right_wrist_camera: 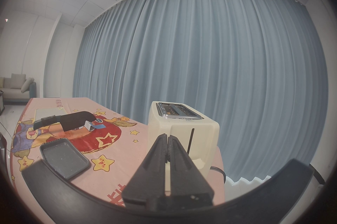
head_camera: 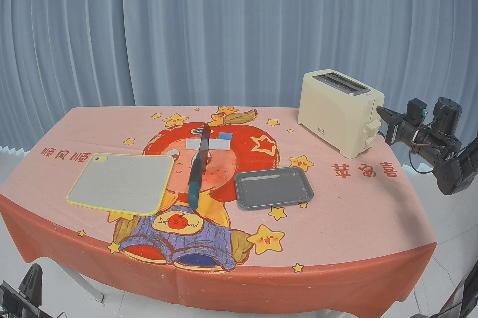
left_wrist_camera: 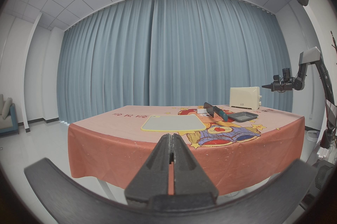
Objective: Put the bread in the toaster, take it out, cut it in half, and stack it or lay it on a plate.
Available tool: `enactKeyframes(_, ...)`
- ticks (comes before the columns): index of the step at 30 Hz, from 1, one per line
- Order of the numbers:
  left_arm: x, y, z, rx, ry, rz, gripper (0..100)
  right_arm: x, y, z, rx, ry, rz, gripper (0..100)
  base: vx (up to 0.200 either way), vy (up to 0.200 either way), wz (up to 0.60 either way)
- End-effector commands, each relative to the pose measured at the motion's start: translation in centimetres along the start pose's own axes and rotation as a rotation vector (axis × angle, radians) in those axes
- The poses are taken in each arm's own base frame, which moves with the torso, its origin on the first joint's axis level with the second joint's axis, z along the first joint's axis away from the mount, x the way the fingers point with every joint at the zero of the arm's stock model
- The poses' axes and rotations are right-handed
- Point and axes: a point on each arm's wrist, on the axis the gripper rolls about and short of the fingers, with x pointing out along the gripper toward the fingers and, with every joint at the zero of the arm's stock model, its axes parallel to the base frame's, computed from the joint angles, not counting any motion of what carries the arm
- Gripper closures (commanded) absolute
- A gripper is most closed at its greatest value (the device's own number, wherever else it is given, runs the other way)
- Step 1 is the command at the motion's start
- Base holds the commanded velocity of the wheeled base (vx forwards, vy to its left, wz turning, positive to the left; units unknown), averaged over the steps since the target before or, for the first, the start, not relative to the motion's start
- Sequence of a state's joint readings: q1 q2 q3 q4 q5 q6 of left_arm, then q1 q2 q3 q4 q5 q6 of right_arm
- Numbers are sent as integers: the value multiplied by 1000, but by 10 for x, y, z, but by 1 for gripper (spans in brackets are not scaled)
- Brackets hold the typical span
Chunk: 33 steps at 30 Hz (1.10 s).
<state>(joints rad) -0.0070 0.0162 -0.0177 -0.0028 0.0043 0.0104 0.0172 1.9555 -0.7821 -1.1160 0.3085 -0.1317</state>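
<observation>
Since the right end effector (head_camera: 381, 109) hangs clenched and empty just beside the control side of the cream two-slot toaster (head_camera: 341, 112), at the far right of the pink-clothed worktop (head_camera: 348, 224), a sideways push could slide the toaster rather than work the lever (head_camera: 373, 124). Can't tell if bread is in the slots (head_camera: 341, 83). Left end effector (left_wrist_camera: 172, 138): clenched, empty, low off the front edge. Teal-handled knife (head_camera: 198, 169) propped between yellow-rimmed grey cutting board (head_camera: 121, 183) and grey rectangular plate (head_camera: 273, 188); easy to knock.
</observation>
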Motion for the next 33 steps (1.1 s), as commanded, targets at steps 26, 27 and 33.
enactKeyframes(26, 1, 0, -5, 0, 17, 0, 100, 1, 3, -4, -9, 13, 11, 100, 0, 0, 0)
enactKeyframes(27, 1, 0, -5, 0, 17, 1, 100, 1, 3, -4, -9, 11, 10, 100, 0, 0, 0)
enactKeyframes(33, 1, 0, -5, 0, 17, 1, 100, 1, 3, -4, -9, 13, 11, 100, 0, 0, 0)
